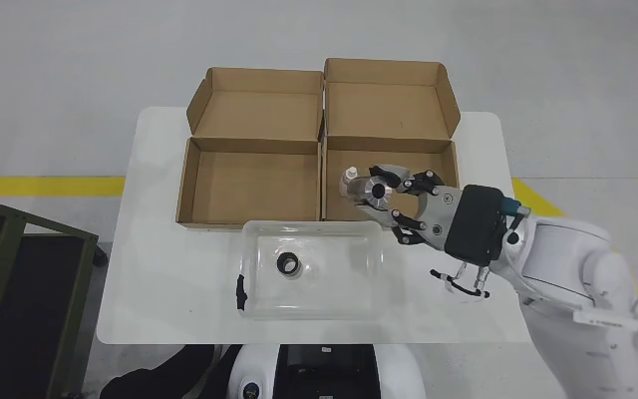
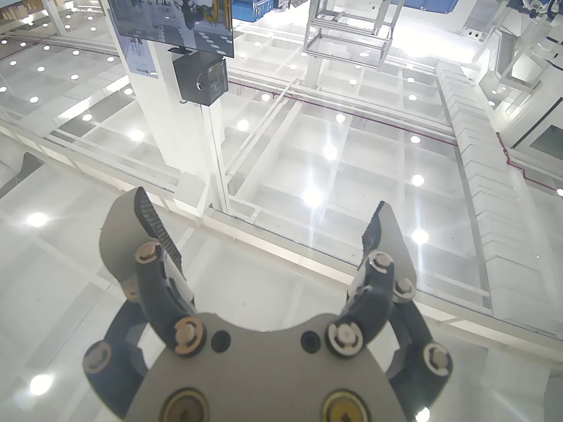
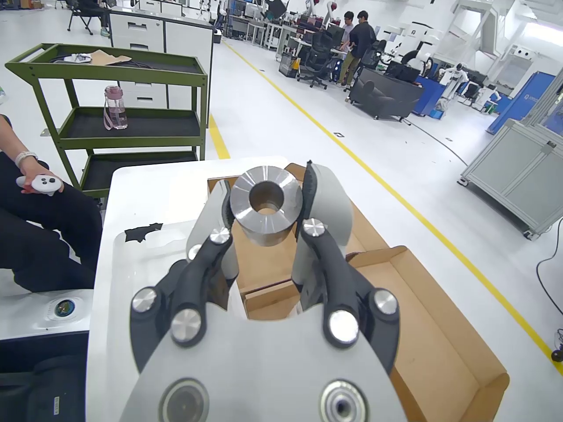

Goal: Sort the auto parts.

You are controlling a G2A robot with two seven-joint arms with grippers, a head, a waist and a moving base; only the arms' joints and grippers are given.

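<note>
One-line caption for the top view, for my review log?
Right gripper holds a metal bushing over the right cardboard box; a black ring lies in the clear tray.

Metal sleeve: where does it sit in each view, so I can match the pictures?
Top view: sleeve between the right gripper's fingers, over the right-hand box.
Right wrist view: sleeve at centre, bore facing the camera, clamped between the fingers.
Left wrist view: aimed up at the ceiling.
Shared landmark: the right-hand box beneath the sleeve.
</note>
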